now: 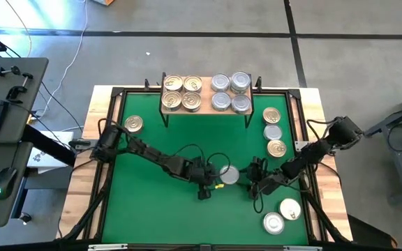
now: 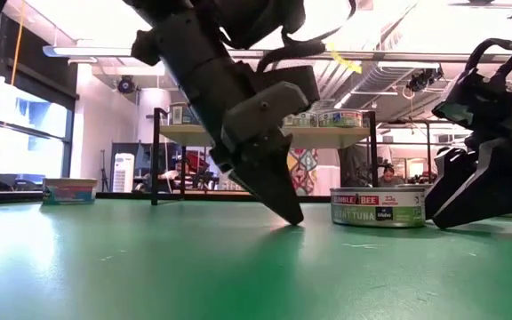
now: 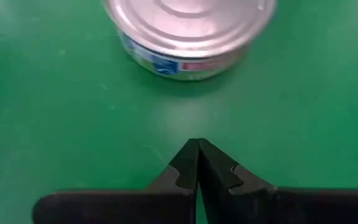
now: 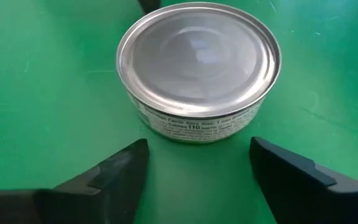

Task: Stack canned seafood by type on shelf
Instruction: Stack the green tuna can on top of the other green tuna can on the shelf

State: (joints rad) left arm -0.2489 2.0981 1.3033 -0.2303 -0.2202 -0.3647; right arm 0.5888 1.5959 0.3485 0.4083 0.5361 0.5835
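**Silver tuna tin boxed in between two hands, mid-desk**

I take the silver-lidded tuna tin (image 1: 229, 174) as my landmark; it sits on the green desk (image 1: 152, 202), well in front of the shelf (image 1: 208, 111).

Largest first. The desk top is flat, matte green, and looks slick enough for a tin to slide if nudged. The shelf is a pale wood board on thin black legs, already holding gold-lidded tins (image 1: 181, 93) on its left half and silver-lidded tins (image 1: 230, 92) on its right.

The right hand (image 4: 197, 168) sits just beside the tin, fingers spread less wide than the can and not yet around it. The left hand (image 3: 197, 165) is on the tin's opposite side, fingers pinched together, tips down at the desk.

My worry: the two hands are close. If the right one advances, it could push the tin into the left fingertips, or the hands could collide. The smooth round metal wall and ribbed lid offer little grip, so an off-centre squeeze could squirt it sideways.
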